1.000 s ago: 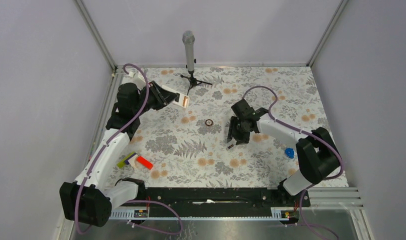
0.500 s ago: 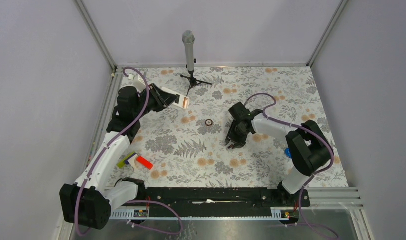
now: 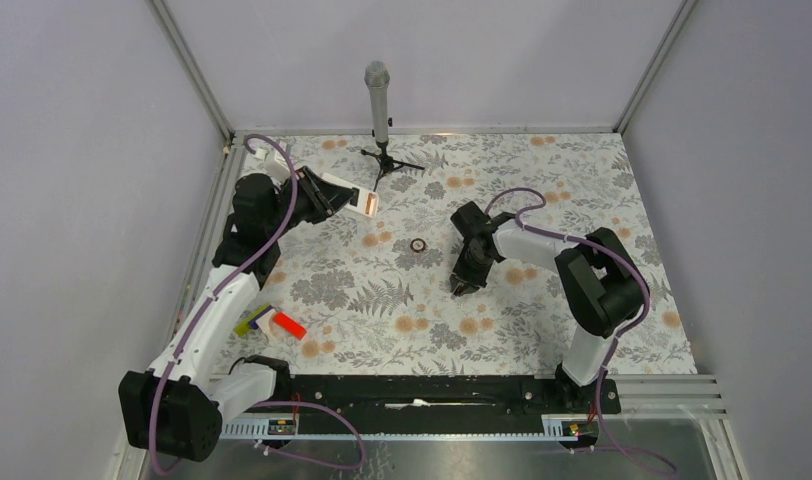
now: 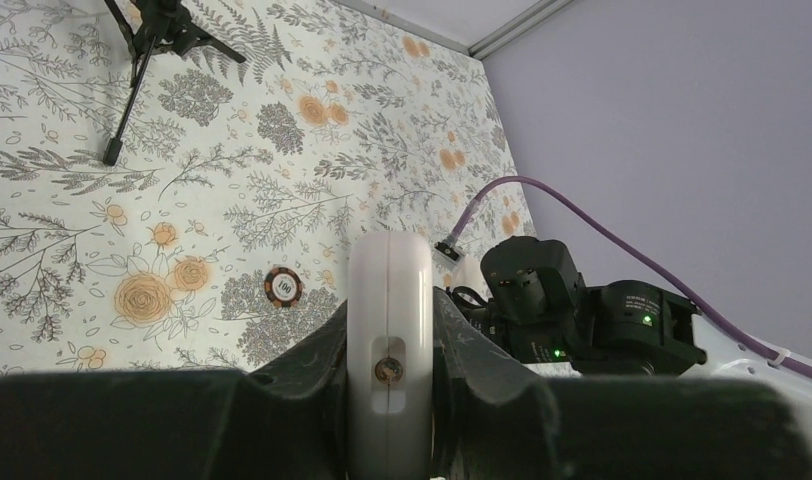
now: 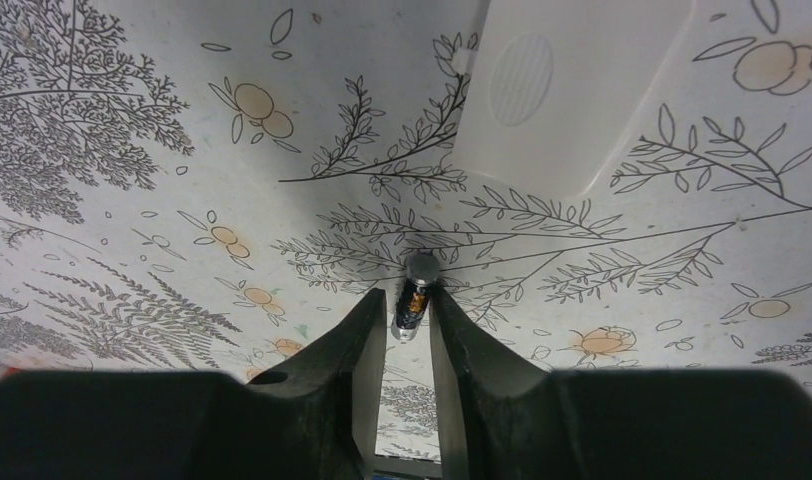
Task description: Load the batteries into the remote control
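**Right arm folds inward, a battery pinched in its fingers**

Since one second ago the right arm has drawn its elbow toward the middle of the table. Its tip has moved only a little to the left. The left arm stays almost where it was.

The battery [image 5: 414, 293] is dark with a copper-orange band. It sits between the two fingertips of the right gripper [image 5: 410, 304], which are closed on it. Its silver end points away from the wrist camera. Whether the battery touches the flowered cloth [image 3: 382, 300] cannot be told. In the right wrist view a flat white piece [image 5: 572, 90] with a ribbed oval lies on the cloth just beyond the battery, apart from it.

The remote control [image 4: 387, 290] is in the far left part of the table. The left gripper [image 3: 358, 203] is clamped on it and holds it above the cloth. The left wrist camera sees its white edge upright between the fingers, and the top view shows a copper-orange battery in its open bay.

A small dark-rimmed poker chip lies on the cloth between the two grippers, apart from both. A microphone on a tripod [image 3: 379, 100] stands at the far edge. A red-and-white block with a yellow-green piece [image 3: 272, 322] lies near the left arm, well apart from the remote control.
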Controlling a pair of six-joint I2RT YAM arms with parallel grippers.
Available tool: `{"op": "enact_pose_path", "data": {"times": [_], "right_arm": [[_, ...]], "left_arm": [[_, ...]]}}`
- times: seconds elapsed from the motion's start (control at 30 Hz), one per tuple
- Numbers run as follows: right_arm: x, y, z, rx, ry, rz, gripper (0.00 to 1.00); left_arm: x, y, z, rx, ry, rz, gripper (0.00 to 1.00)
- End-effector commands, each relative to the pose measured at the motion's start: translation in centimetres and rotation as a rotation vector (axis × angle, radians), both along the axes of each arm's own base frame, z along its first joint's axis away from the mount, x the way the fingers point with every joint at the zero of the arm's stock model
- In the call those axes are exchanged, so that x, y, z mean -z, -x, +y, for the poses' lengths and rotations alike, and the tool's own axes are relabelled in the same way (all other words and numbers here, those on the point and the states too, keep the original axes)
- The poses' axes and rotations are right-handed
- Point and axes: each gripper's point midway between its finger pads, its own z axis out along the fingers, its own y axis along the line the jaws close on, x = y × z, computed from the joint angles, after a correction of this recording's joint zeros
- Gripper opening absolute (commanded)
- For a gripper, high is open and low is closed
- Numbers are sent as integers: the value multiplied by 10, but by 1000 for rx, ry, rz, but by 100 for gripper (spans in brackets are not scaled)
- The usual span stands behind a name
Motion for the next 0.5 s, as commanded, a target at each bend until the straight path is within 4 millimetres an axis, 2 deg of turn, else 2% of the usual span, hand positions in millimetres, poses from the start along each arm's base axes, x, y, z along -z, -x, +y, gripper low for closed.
{"op": "enact_pose_path", "data": {"times": [0.0, 0.1, 0.27, 0.37, 0.47], "right_arm": [[8, 2, -7, -1, 62, 24, 27], [9, 2, -11, -16, 79, 19, 18], [-10, -14, -14, -53, 94, -84, 16], [-37, -29, -11, -67, 79, -171, 16], [-75, -47, -3, -69, 39, -274, 16]], "left_arm": [[-25, 2, 2, -5, 16, -109, 0], [-24, 2, 3, -6, 14, -108, 0], [-15, 3, 1, 3, 16, -83, 0], [-4, 3, -4, 28, 36, -36, 0], [8, 2, -13, 66, 71, 22, 0]]}}
